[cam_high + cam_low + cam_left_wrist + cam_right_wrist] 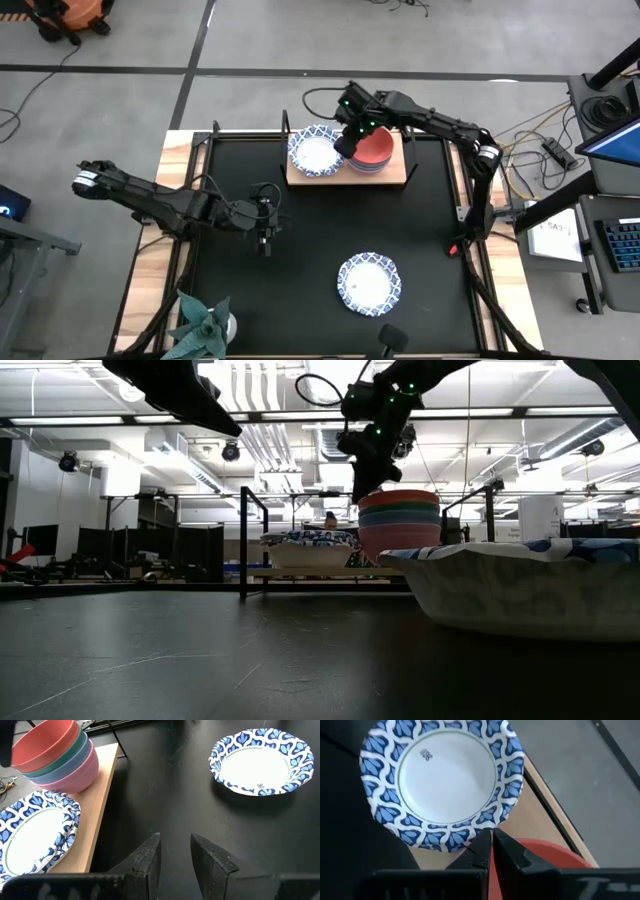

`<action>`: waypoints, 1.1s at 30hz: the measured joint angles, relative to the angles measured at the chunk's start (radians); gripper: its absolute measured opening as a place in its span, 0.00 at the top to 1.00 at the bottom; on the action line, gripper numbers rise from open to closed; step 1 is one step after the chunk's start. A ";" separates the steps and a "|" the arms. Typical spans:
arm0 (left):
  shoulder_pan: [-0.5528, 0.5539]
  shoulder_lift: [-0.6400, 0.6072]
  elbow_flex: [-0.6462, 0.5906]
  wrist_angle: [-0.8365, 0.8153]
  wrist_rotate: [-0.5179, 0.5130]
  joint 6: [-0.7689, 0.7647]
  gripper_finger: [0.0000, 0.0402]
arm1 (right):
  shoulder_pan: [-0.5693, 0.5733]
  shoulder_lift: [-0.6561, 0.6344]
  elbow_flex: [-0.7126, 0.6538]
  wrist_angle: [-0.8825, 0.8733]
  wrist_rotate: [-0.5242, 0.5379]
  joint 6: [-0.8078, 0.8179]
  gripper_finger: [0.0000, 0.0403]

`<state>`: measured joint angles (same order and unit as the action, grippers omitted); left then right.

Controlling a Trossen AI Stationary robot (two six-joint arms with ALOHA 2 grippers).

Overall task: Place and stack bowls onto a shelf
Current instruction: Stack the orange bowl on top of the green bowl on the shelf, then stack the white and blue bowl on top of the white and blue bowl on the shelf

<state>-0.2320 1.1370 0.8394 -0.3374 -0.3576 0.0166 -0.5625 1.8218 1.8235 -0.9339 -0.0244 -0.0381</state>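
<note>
Black surface (330, 240) carries the wooden shelf (395, 176) at its 12 o'clock edge. On the shelf sit a stack of blue-patterned bowls (315, 150) and, touching it at 3 o'clock, the coloured stack topped by the red bowl (375, 150). Right tool (347, 140) pinches that red rim, fingers closed on it. Left tool (264, 240) waits mid-surface, fingers slightly parted. One patterned bowl (368, 281) lies alone toward 6 o'clock.

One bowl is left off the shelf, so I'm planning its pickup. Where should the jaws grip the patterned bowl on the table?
Grip the patterned bowl by its scalloped rim, coming from above, one jaw inside and one outside. It sits upright and alone on the tabletop, and its flared, thin wall suits a pinch. The left gripper is probably nearer.
</note>
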 joint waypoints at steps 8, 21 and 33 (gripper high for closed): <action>0.000 0.000 0.000 0.000 0.000 0.000 0.78 | 0.022 -0.034 0.023 0.009 -0.001 -0.009 0.98; 0.000 0.000 0.000 0.071 0.000 0.000 0.78 | 0.199 -0.406 -0.390 0.268 -0.088 -0.048 0.98; 0.000 0.086 0.000 0.275 0.000 -0.032 0.78 | 0.484 -0.799 -1.031 0.777 -0.088 -0.016 0.98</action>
<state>-0.2319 1.2226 0.8391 -0.0621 -0.3580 -0.0156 -0.0789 1.0229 0.7927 -0.1573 -0.1120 -0.0545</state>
